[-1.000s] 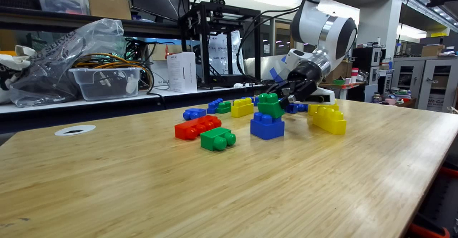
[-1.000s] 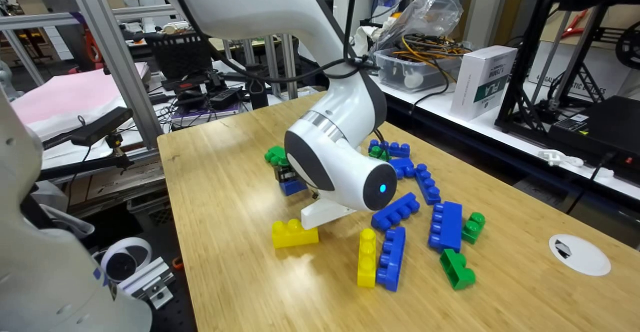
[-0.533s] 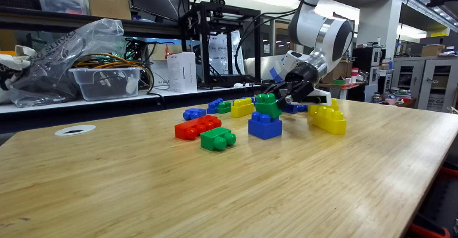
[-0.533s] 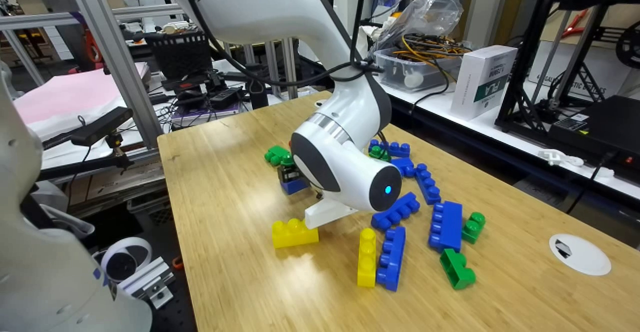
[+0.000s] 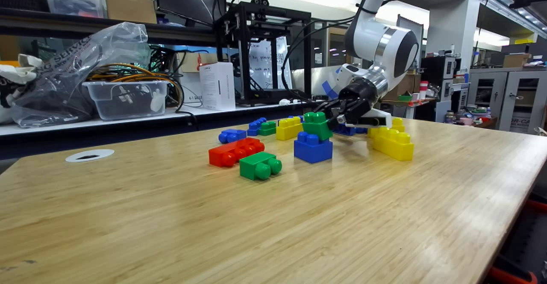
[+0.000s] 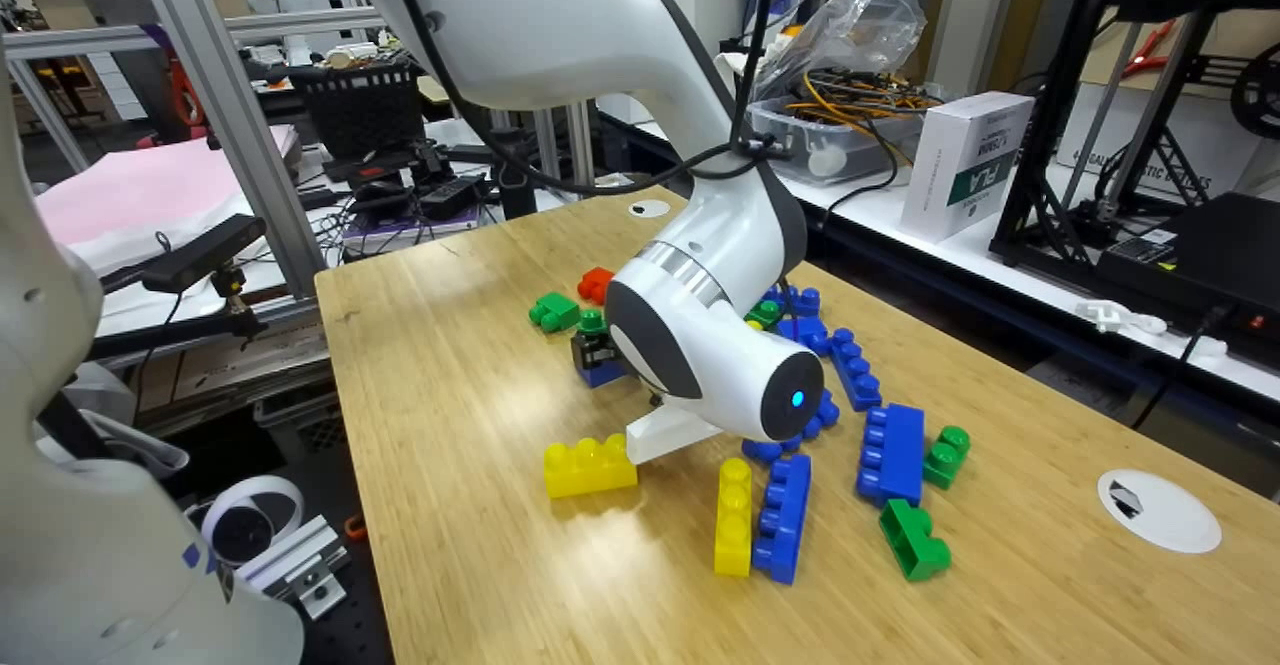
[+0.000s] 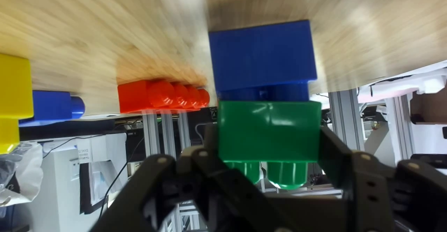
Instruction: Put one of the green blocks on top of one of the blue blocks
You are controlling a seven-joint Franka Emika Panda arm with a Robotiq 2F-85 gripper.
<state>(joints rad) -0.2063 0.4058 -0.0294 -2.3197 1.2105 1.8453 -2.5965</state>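
Note:
My gripper (image 5: pixel 328 115) is shut on the compact green block (image 5: pixel 315 124). In the wrist view the gripper's (image 7: pixel 269 137) fingers press its two sides, with its studs (image 7: pixel 287 174) toward the palm. The green block (image 6: pixel 591 322) sits over the rear part of the chunky blue block (image 5: pixel 313 150), touching it. Two blue front studs stay uncovered. In the wrist view blue studs show between the green block and the blue block (image 7: pixel 263 55); I cannot tell whether the blocks are locked together. The blue block (image 6: pixel 601 373) stands on the table.
A green block (image 5: pixel 256 165) lies on its side near a red block (image 5: pixel 234 150). Yellow blocks (image 5: pixel 393 143) (image 6: pixel 590 467) stand nearby. Several blue blocks (image 6: pixel 783 518) and more green blocks (image 6: pixel 914 540) are spread over the table (image 6: pixel 470 505).
My gripper and the green block have moved left in an exterior view, and the blue block has slid along under them. The arm has uncovered the red block in an exterior view.

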